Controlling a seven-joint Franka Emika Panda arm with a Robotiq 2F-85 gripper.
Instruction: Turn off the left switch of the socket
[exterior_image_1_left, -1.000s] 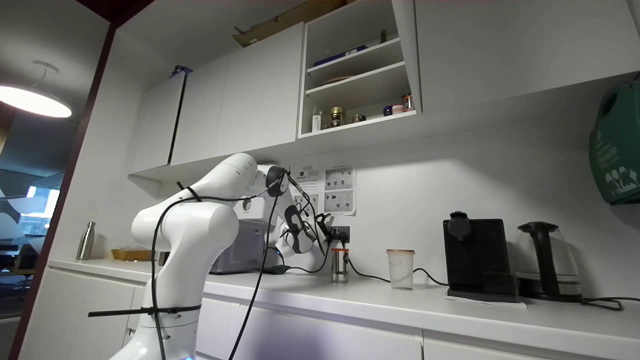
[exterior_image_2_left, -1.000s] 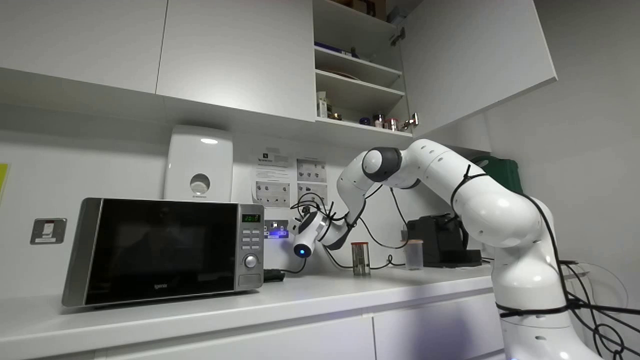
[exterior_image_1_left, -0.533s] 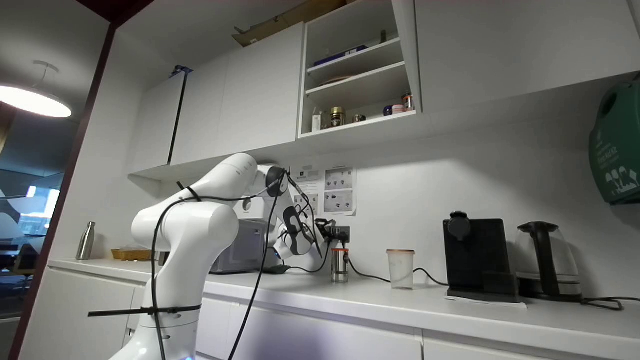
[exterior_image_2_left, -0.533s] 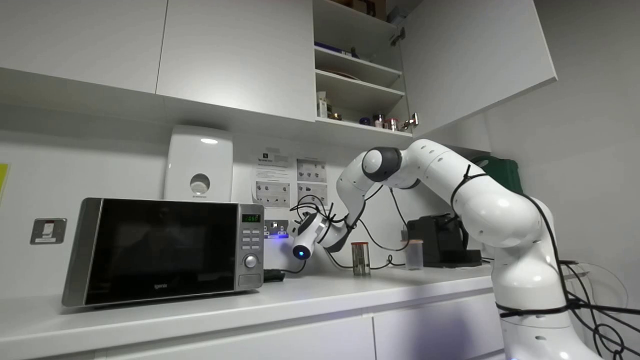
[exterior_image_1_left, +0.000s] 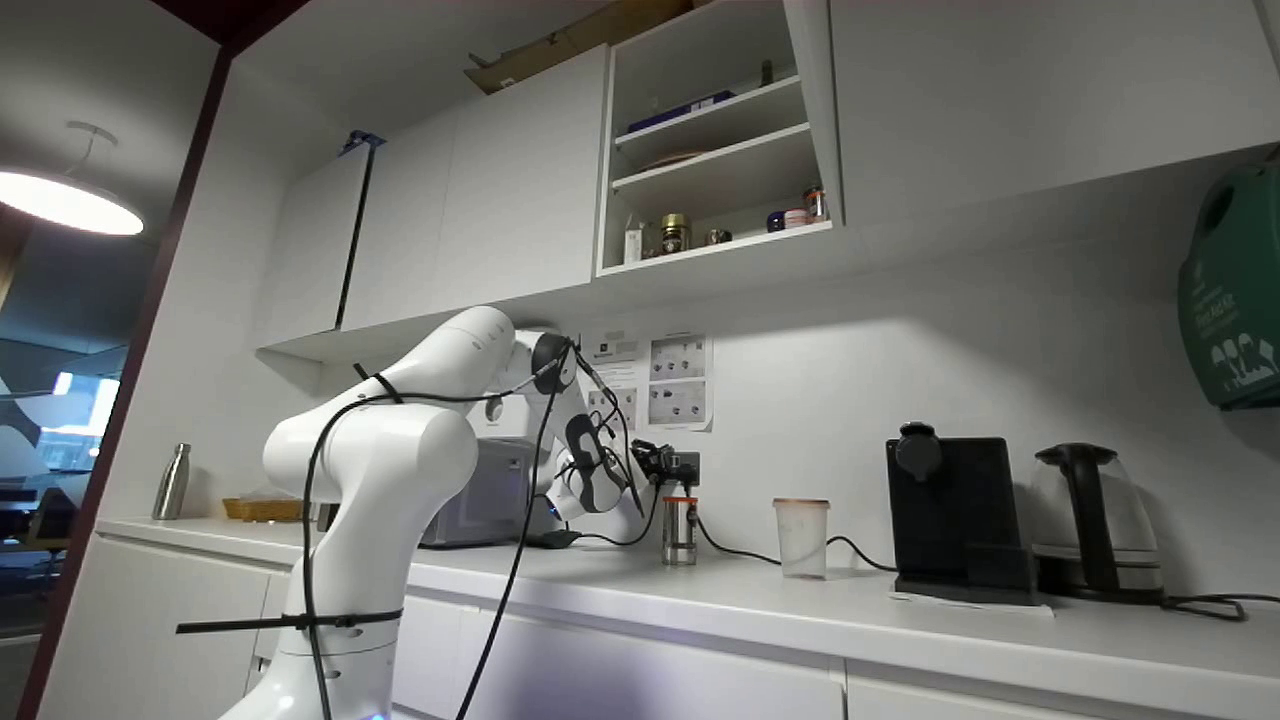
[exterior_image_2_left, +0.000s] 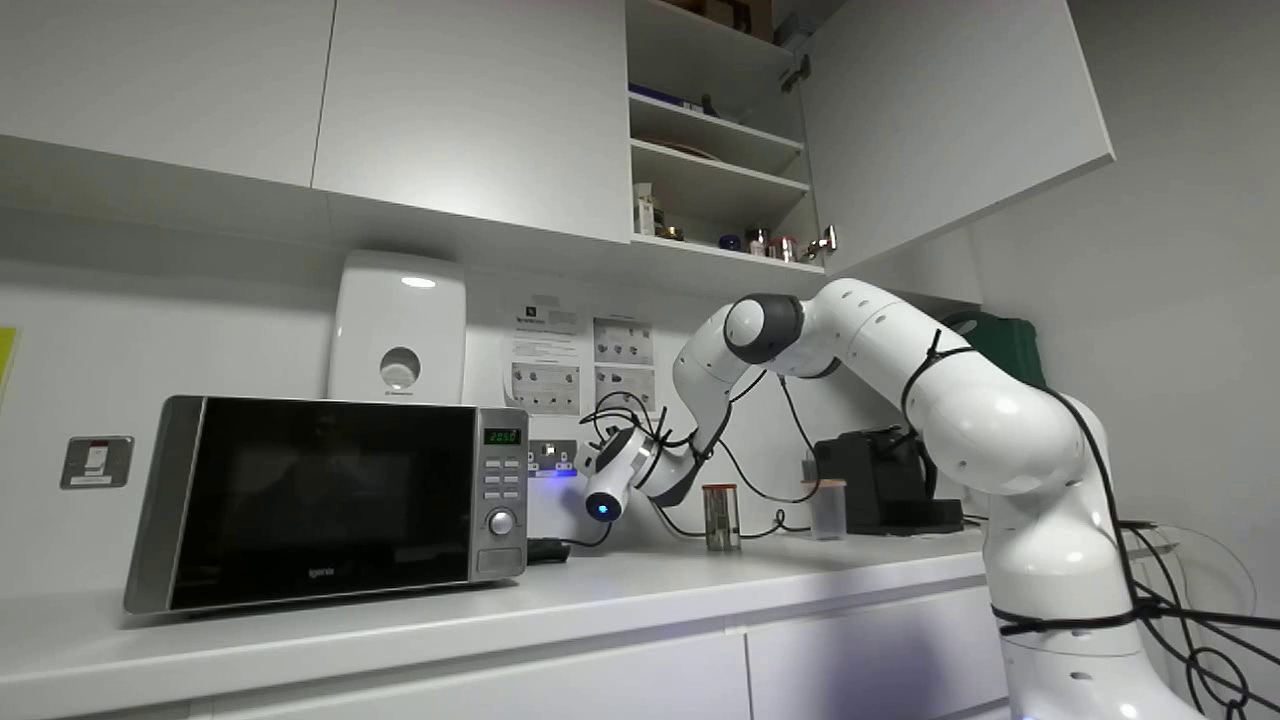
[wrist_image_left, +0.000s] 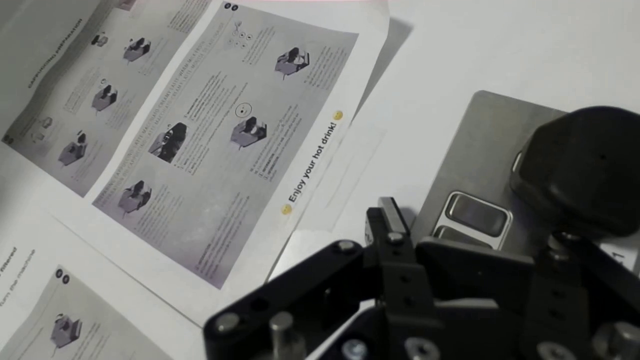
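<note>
Lined up close, contact unproven

Wrist view: the step in hand looks like final alignment before the press. The gripper (wrist_image_left: 475, 242) fills the lower right, overlapping the socket (wrist_image_left: 462, 150), a grey metal plate right of centre. The next move, I judge, calls for a fingertip square on the left switch (wrist_image_left: 454, 233) and a short, straight push, clear of the upper rocker (wrist_image_left: 477, 215) and of the black plug (wrist_image_left: 575, 170) at the right edge. Going by the slanted print of the notice (wrist_image_left: 225, 150) at upper left, the left switch should be the lower of the pair, just beyond the gripper's middle and partly hidden by it; whether they touch I cannot tell. A dark block (wrist_image_left: 475, 267) bridges the space between the finger linkages; the tool is clenched, with nothing held.

In an exterior view, the arm (exterior_image_1_left: 370, 460) reaches from lower left to mid-frame, where the gripper, a small dark cluster, overlaps the left part of the socket.

In an exterior view, the arm's wrist near the centre hides most of the gripper; the wall plate (exterior_image_2_left: 552, 458) to its left, beside the microwave (exterior_image_2_left: 325, 505), may be a different one.
</note>
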